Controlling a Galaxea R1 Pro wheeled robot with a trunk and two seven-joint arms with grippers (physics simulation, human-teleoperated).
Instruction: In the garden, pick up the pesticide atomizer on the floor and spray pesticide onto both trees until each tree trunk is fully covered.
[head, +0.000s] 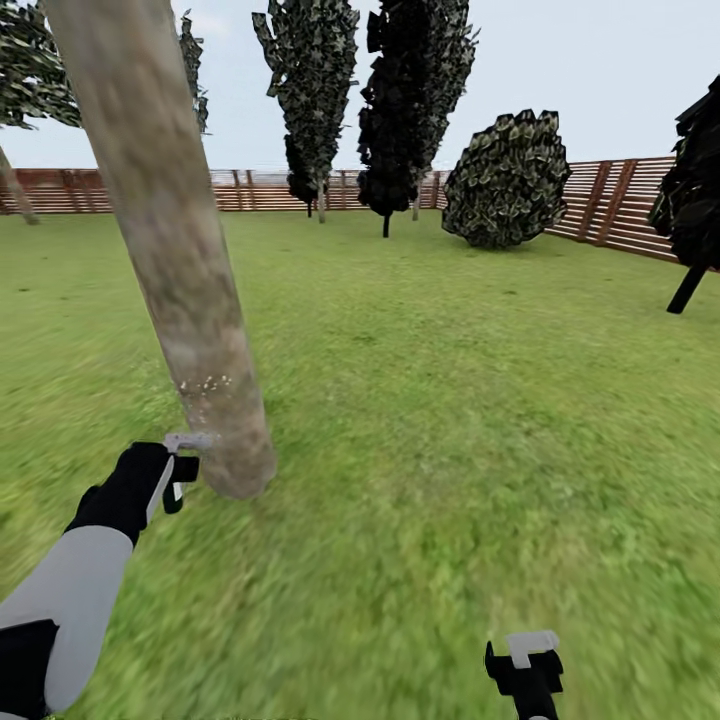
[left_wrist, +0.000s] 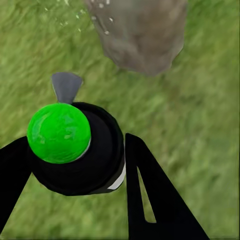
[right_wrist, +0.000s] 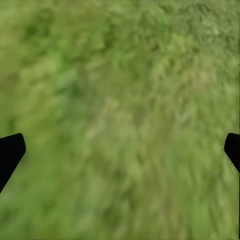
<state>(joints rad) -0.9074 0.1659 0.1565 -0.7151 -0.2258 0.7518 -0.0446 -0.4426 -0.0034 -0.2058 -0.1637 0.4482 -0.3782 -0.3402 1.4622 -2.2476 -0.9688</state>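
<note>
The spray bottle (left_wrist: 75, 150) is clamped between the fingers of the left gripper (head: 180, 470), held just beside the base of the pale tree trunk (head: 170, 250) on the grass (head: 450, 420). Whitish specks (head: 205, 385) are seen low on the trunk. The right gripper (right_wrist: 120, 150) is spread apart over grass, holding nothing.

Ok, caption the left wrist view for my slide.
Left gripper holding the pesticide atomizer beside the speckled tree trunk on grass.
</note>
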